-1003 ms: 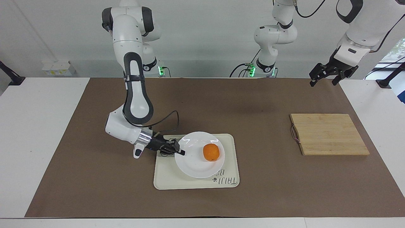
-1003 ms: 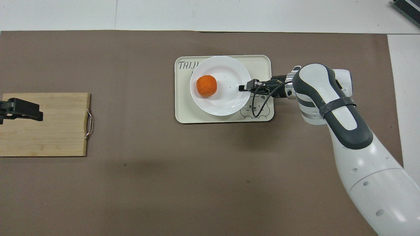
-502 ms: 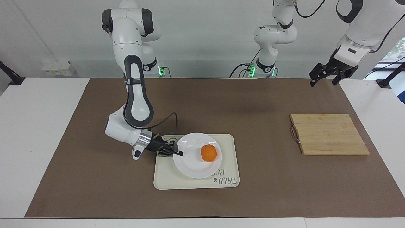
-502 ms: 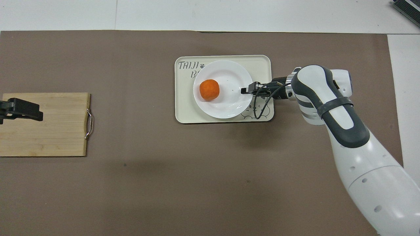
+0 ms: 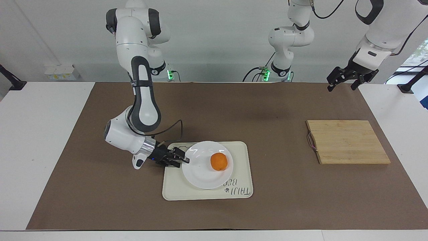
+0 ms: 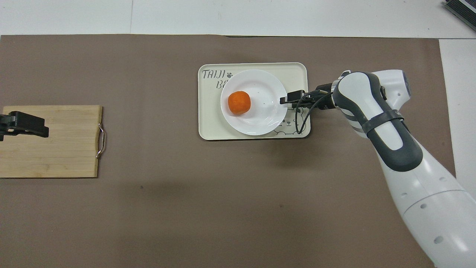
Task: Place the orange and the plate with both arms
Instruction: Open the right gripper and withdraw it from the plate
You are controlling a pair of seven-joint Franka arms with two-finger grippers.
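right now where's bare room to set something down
Free: the brown mat between the tray and the cutting board, and the board itself. Crowded: the tray, filled by the plate holding the orange, with the right hand at the plate's rim. The left hand waits above the mat's corner.

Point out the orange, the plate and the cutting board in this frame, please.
orange (image 5: pixel 219 162), facing view, middle of the fruit.
plate (image 5: pixel 200 175), facing view, bare white surface of the dish beside the fruit.
cutting board (image 6: pixel 52 141), overhead view, middle of the wooden top.
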